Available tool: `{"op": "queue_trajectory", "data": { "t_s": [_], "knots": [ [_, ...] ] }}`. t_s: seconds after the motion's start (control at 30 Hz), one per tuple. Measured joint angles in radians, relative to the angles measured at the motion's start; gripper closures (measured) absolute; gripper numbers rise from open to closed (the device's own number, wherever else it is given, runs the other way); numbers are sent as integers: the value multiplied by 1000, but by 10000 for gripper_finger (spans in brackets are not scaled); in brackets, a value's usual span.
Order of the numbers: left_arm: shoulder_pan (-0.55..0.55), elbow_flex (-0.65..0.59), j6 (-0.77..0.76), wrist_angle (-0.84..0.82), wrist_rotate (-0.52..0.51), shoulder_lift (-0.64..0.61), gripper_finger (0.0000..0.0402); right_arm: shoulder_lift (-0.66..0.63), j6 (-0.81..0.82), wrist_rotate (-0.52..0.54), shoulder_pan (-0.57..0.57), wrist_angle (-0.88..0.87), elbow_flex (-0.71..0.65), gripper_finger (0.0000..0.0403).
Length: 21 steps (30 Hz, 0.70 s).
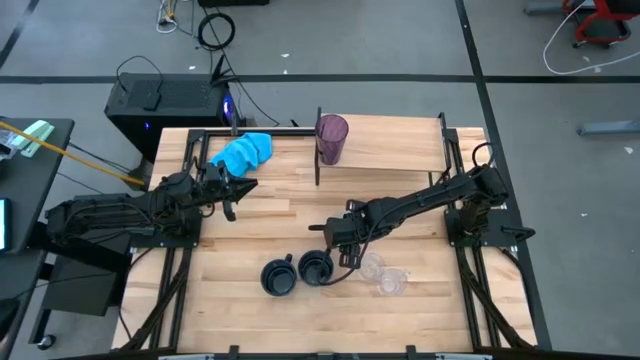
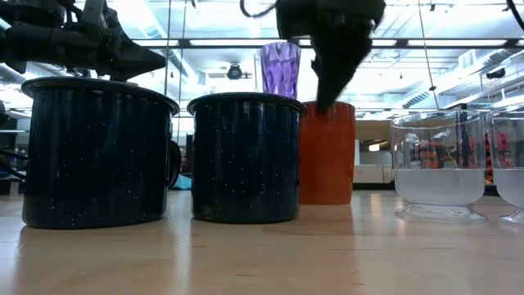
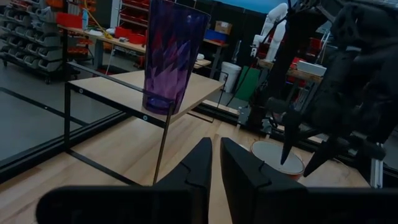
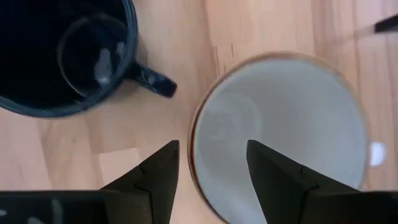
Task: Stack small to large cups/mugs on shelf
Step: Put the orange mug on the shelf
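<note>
The right jaws (image 4: 210,171) stand spread, pointing straight down over the orange mug (image 4: 280,134), one finger outside its rim and the other over its white inside; nothing is pinched yet. The left jaws (image 3: 216,163) are pressed nearly together and hold nothing, hanging near the counter's left edge beside the blue cloth (image 1: 243,151).

Going from largest down: the counter (image 1: 260,215) carries everything. The shelf (image 1: 400,140) stands at its far right corner and holds only the purple tumbler (image 1: 332,138), upright at the shelf's left end and, as far as can be seen, empty. Near the front edge stand the two navy mugs (image 1: 277,277) (image 1: 314,267), side by side and both empty. The orange mug is just behind them toward the middle, upright, nothing in it. The two clear cups (image 1: 372,266) (image 1: 392,283) sit just right of the mugs, empty as well.

The risk, as I judge it, is the rim grip. Closing on one thin wall could tilt the mug or let it slip when lifted. The nearer navy mug's handle (image 4: 149,79) points toward the orange mug, so a sideways drift could knock it. The clear cups are close too.
</note>
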Motion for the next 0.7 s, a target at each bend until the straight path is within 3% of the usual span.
{"op": "queue_trajectory", "data": {
  "t_s": [0.33,0.7],
  "knots": [
    [0,0,0,1,0,0,358,0,-5,0,0,49,-68,212],
    [0,0,0,0,0,0,365,0,-21,-3,-13,102,-103,261]
  ]
}}
